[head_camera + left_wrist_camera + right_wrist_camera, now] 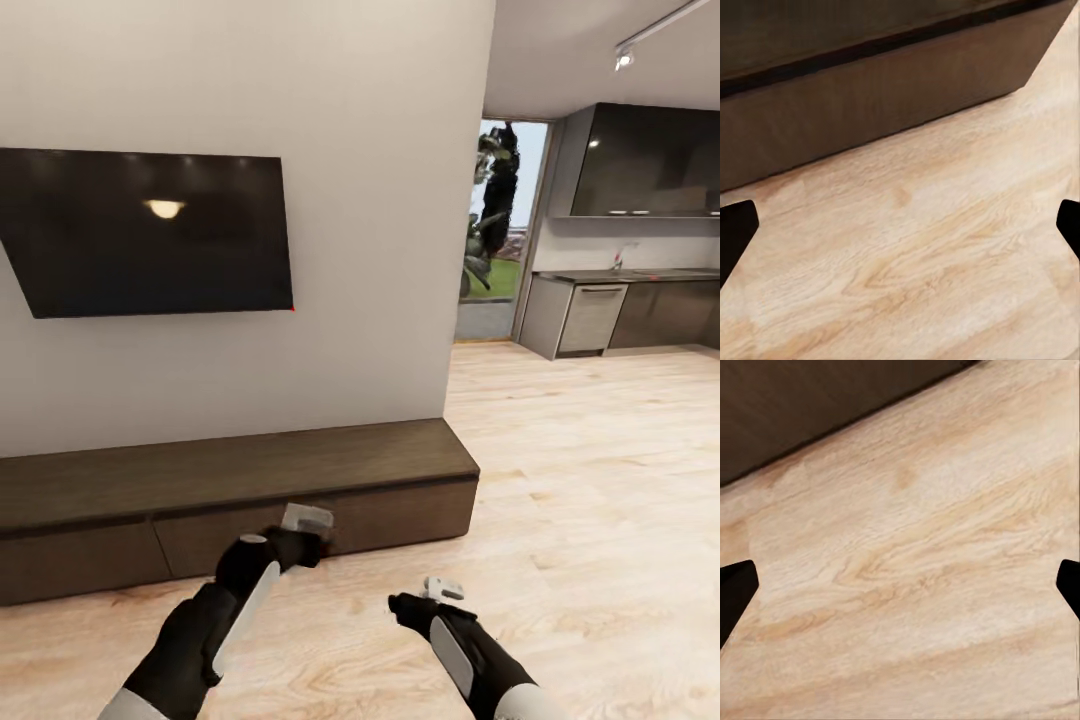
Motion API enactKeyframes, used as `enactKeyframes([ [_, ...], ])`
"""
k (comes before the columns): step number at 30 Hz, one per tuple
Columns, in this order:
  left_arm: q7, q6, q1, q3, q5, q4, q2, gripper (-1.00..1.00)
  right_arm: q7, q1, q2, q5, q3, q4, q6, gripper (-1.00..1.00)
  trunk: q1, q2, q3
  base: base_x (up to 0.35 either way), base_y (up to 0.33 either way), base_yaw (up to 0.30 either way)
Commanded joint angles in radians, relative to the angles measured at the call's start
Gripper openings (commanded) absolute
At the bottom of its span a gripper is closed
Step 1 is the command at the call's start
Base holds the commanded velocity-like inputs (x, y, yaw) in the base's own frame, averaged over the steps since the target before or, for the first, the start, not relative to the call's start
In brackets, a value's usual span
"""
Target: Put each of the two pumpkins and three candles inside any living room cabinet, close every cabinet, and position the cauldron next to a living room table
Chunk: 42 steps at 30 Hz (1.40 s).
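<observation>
In the head view the closed cabinet (240, 490) spans the lower left, with the left claw (305, 520) and right claw (440, 590) empty; both wrist views show spread fingertips over floor (945, 262), so the left arm could bump the front.

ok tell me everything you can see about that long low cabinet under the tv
The cabinet is a long, low unit of dark brown wood grain with a flat top and plain fronts without handles, split by thin seams. All visible fronts look shut. It stands on the pale wood floor against the white wall, below the television. Its right end stops near the wall's corner. The left hand hovers before its front.
</observation>
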Motion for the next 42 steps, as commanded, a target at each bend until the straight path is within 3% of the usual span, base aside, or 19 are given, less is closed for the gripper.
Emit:
enactKeyframes([
  [1,0.018,0.083,0.0,0.061,0.014,-0.094,0.008,1.0,-0.009,0.001,-0.008,-0.012,-0.024,-0.002,-0.008,1.0,0.0,0.0,-0.001,0.0,0.0,0.0],
  [3,0.024,0.143,0.001,0.13,0.014,-0.157,0.012,1.0,-0.006,0.002,-0.013,-0.012,-0.055,-0.002,-0.015,1.0,0.0,0.0,-0.001,0.0,0.0,0.0],
  [4,0.027,0.185,0.001,0.192,0.015,-0.201,0.015,1.0,-0.002,0.003,-0.017,-0.013,-0.084,-0.003,-0.019,1.0,0.0,0.0,-0.001,0.0,0.0,0.0],
  [6,0.029,0.212,0.001,0.237,0.015,-0.233,0.017,1.0,0.008,0.004,-0.021,-0.013,-0.112,-0.004,-0.022,1.0,0.0,0.0,-0.001,0.0,0.0,0.0],
  [8,0.031,0.233,0.001,0.277,0.013,-0.261,0.018,1.0,0.062,0.007,-0.031,-0.014,-0.156,-0.006,-0.025,1.0,0.0,0.0,-0.001,0.0,0.0,0.0],
  [9,0.032,0.242,0.001,0.292,0.012,-0.272,0.019,1.0,0.135,0.008,-0.044,-0.014,-0.192,-0.005,-0.025,1.0,0.0,0.0,-0.001,0.0,0.0,0.0],
  [11,0.032,0.247,0.001,0.303,0.01,-0.279,0.02,1.0,0.233,0.008,-0.057,-0.014,-0.233,-0.003,-0.022,1.0,0.0,0.0,-0.001,0.0,0.0,0.0],
  [12,0.032,0.25,0.001,0.311,0.01,-0.284,0.021,1.0,0.344,0.009,-0.071,-0.013,-0.275,0.0,-0.017,1.0,0.0,0.0,-0.001,0.0,0.0,0.0],
  [14,0.032,0.253,0.001,0.315,0.009,-0.291,0.022,1.0,0.49,0.009,-0.086,-0.012,-0.329,0.012,-0.015,1.0,0.0,0.0,-0.001,0.0,0.0,0.0],
  [17,0.032,0.256,0.001,0.316,0.008,-0.309,0.021,1.0,0.564,0.009,-0.091,-0.013,-0.387,0.045,-0.02,1.0,0.0,0.0,-0.001,0.0,0.0,0.0],
  [19,0.032,0.255,0.001,0.316,0.008,-0.32,0.021,1.0,0.57,0.008,-0.089,-0.014,-0.422,0.071,-0.018,1.0,0.0,0.0,-0.001,0.0,0.0,0.0],
  [22,0.032,0.254,0.001,0.321,0.008,-0.325,0.021,1.0,0.58,0.006,-0.09,-0.027,-0.443,0.089,-0.006,1.0,0.0,0.0,-0.001,0.0,0.0,0.0],
  [25,0.025,0.255,0.002,0.322,0.01,-0.345,0.021,1.0,0.66,0.005,-0.095,-0.105,-0.47,0.169,0.028,1.0,0.0,0.0,-0.001,0.0,0.0,0.0],
  [27,0.009,0.262,0.002,0.322,0.014,-0.351,0.022,1.0,0.718,0.005,-0.096,-0.13,-0.476,0.205,0.035,1.0,0.0,0.0,-0.001,0.0,0.0,0.0],
  [31,-0.081,0.278,0.004,0.324,0.016,-0.355,0.023,1.0,0.768,0.005,-0.098,-0.156,-0.49,0.233,0.046,1.0,0.0,0.0,-0.001,0.0,0.0,0.0],
  [33,-0.161,0.278,0.004,0.326,0.016,-0.357,0.026,1.0,0.782,0.005,-0.099,-0.166,-0.497,0.242,0.047,1.0,0.0,0.0,-0.001,0.0,0.0,0.0],
  [36,-0.199,0.278,0.004,0.323,0.016,-0.357,0.028,1.0,0.789,0.005,-0.098,-0.172,-0.502,0.246,0.046,1.0,0.0,0.0,-0.001,0.0,0.0,0.0],
  [42,-0.225,0.278,0.004,0.322,0.016,-0.358,0.028,1.0,0.794,0.005,-0.101,-0.225,-0.507,0.248,0.049,1.0,0.0,0.0,-0.001,0.0,0.0,0.0],
])
